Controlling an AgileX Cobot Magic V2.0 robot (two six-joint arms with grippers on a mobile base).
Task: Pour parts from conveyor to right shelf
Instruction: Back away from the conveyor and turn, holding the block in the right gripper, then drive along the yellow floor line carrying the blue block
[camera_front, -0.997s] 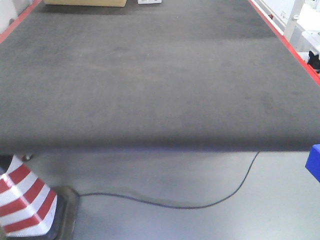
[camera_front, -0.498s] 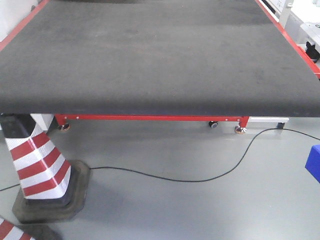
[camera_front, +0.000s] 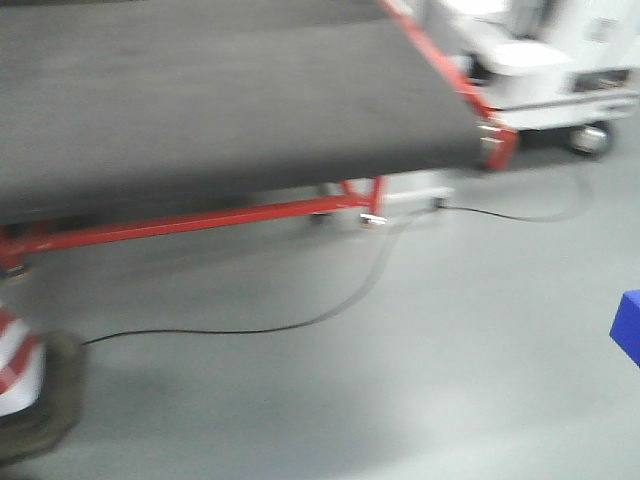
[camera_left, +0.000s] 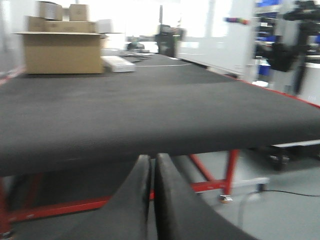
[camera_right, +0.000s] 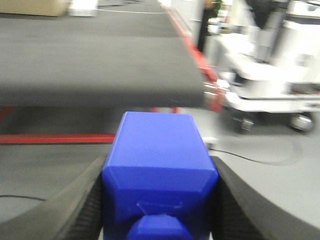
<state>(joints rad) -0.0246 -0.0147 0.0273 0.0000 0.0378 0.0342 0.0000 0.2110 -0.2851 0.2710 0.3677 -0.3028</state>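
In the exterior front-facing view, which is smeared with motion, the conveyor (camera_front: 230, 90) fills the upper left. Its near right corner sits over red legs, and a black cable (camera_front: 300, 322) trails across the floor. No parts show on the visible belt. A bright blue corner of the part (camera_front: 630, 325) pokes in at the right edge, off the conveyor and above the floor. The right shelf is not in sight.

In the left wrist-mounted view, the left hand (camera_left: 151, 195) has its fingers pressed together with nothing between them. It sits just below the belt's near edge, and a cardboard box (camera_left: 62, 50) stands at the far left.

In the right wrist-mounted view, the right hand (camera_right: 159, 172) is clamped on the part's two side faces. The block's long axis seems to run straight ahead, away from the wrist, and its nub (camera_right: 160, 227) faces back toward the camera.

The step looks like carrying the part to the shelf. Doing it well calls for a firm, level grip and no tipping until a bin lies directly below.
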